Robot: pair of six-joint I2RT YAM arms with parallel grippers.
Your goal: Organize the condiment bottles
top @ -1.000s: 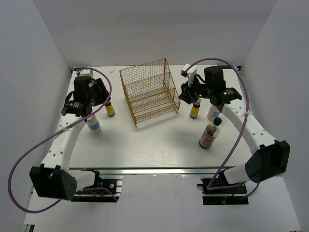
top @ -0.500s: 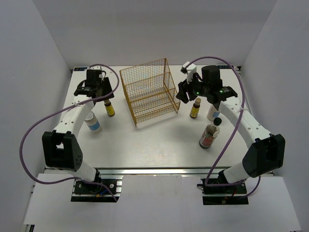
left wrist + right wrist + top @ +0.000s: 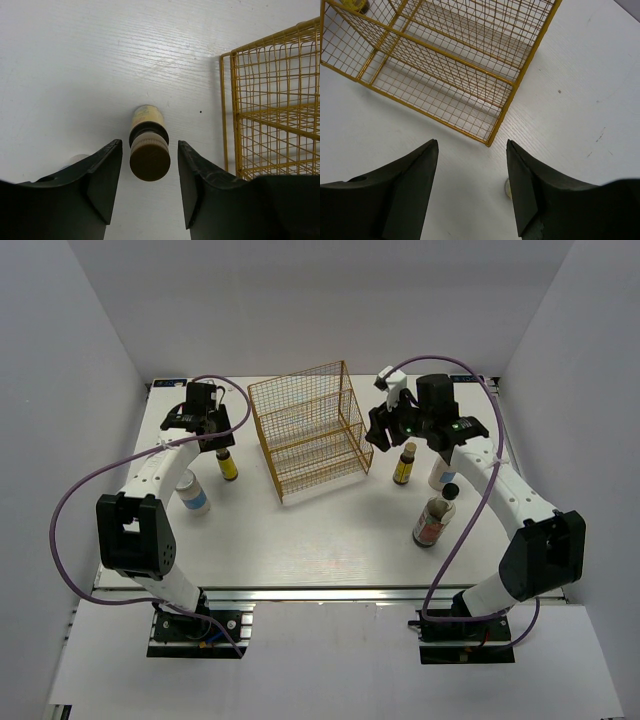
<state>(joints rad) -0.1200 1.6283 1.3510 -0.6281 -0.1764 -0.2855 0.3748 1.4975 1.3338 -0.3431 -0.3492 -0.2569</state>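
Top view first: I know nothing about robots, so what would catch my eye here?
The gold wire rack stands at the middle back of the white table, with the condiment bottles standing outside it on both sides. The left gripper hangs open astride a small amber bottle. The right gripper is open and holds nothing near the rack's front corner.

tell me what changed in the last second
The left gripper came down beside the rack. It now hangs open over the left amber bottle. The right gripper edged slightly left, open. Nothing was grasped; the bottles and the rack stayed put.
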